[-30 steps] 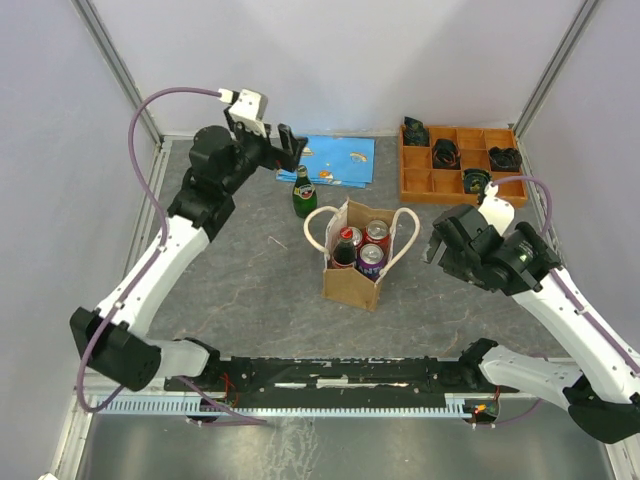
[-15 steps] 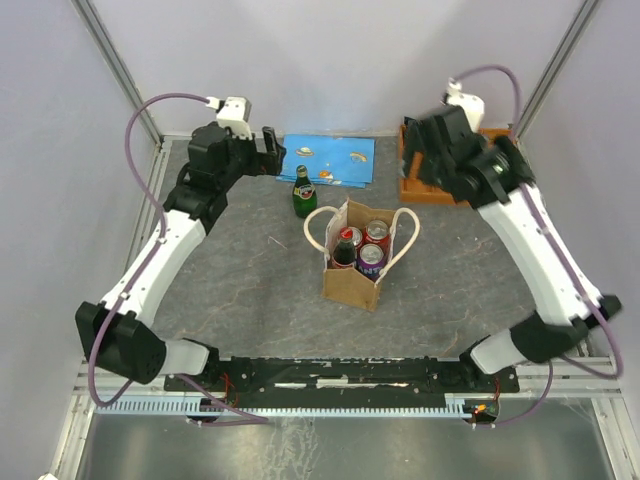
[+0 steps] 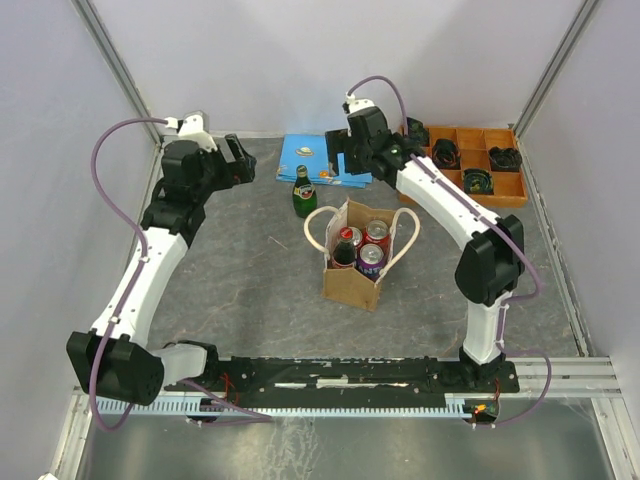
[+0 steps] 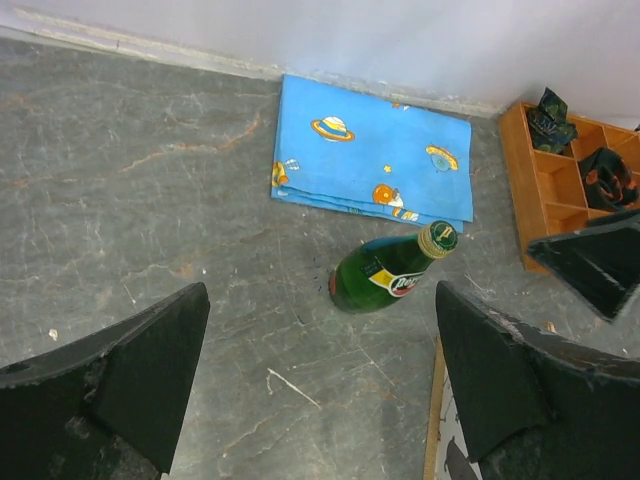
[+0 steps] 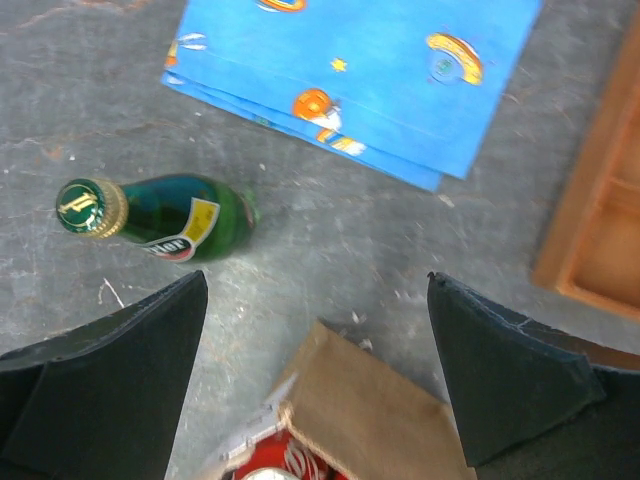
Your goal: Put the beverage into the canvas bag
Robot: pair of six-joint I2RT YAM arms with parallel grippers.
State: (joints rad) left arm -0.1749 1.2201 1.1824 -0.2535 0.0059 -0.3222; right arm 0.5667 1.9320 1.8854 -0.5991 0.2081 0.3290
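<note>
Green bottle (image 3: 304, 192) stands on the grey tabletop (image 3: 250, 270), outside the canvas bag (image 3: 352, 278).
Top view: bottle just far-left of the bag, near side of blue cloth (image 3: 305, 155); cans (image 3: 362, 243) in the bag; left pincer (image 3: 235, 160) well left of bottle, right pincer (image 3: 345, 160) over the cloth. Left wrist: left pincer fingers wide apart, empty, bottle beyond them. Right wrist: right pincer spread apart, empty, bottle left, bag edge between fingers.

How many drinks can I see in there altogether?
4. A green bottle stands on the table behind the canvas bag; inside the bag are a red can, a second red can and a purple can. More may be hidden deeper in.
</note>
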